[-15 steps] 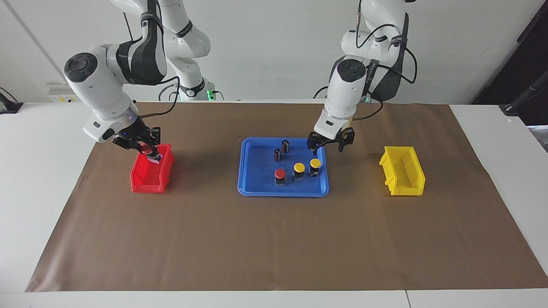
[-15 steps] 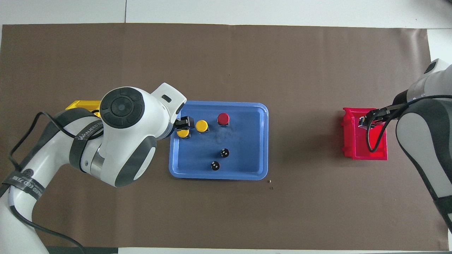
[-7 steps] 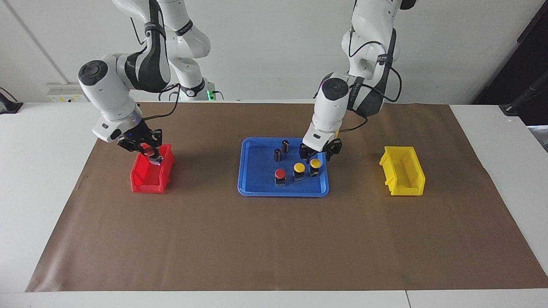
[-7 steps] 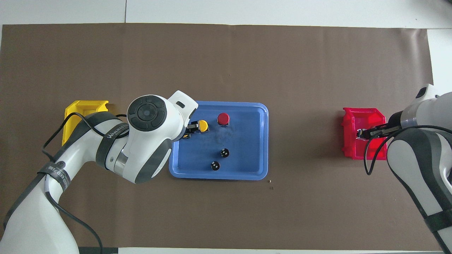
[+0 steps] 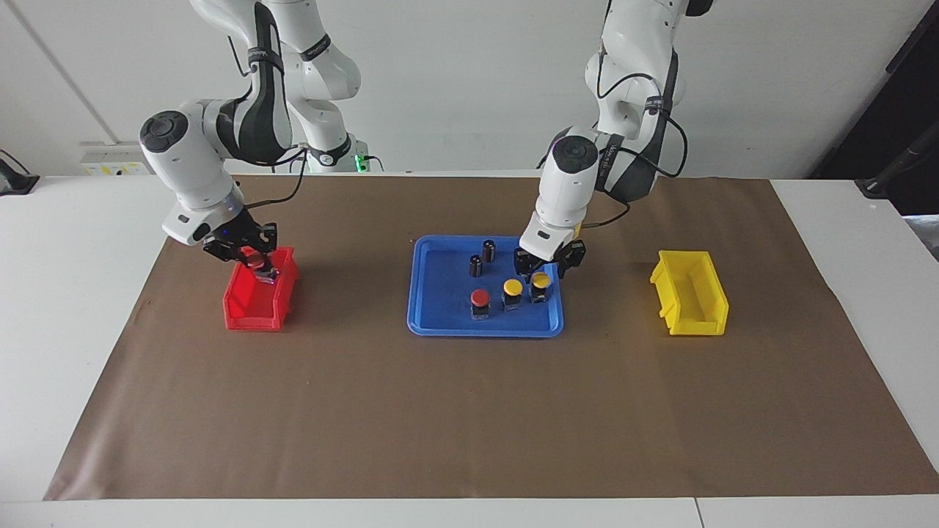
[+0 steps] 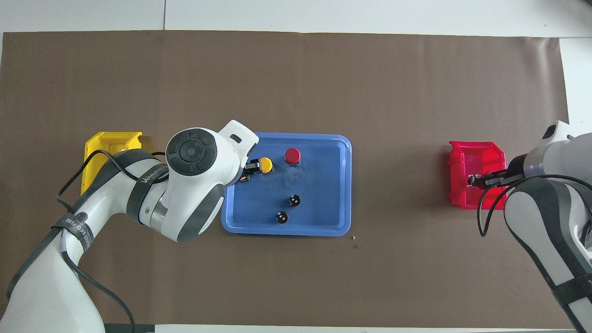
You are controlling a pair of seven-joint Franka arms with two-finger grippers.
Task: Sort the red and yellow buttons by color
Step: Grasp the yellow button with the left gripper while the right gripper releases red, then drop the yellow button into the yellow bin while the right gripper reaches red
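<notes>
A blue tray [image 5: 433, 323] holds one red button [image 5: 480, 297] and two yellow buttons [image 5: 512, 287] [image 5: 541, 281]. My left gripper [image 5: 546, 265] is open, low over the yellow button at the tray's left-arm end, with its fingers either side of the cap. In the overhead view my left arm hides most of that button [image 6: 242, 177]. My right gripper [image 5: 253, 264] is shut on a second red button [image 5: 254, 258] and holds it over the red bin [image 5: 253, 308], at the end nearer the robots.
Two dark capless cylinders [image 5: 488, 249] [image 5: 476, 265] stand in the tray nearer the robots. A yellow bin [image 5: 689, 293] sits toward the left arm's end. Brown paper covers the table.
My left gripper has moved from the tray's edge down over the outer yellow button. My right gripper has shifted slightly over the red bin, still holding the red button.
</notes>
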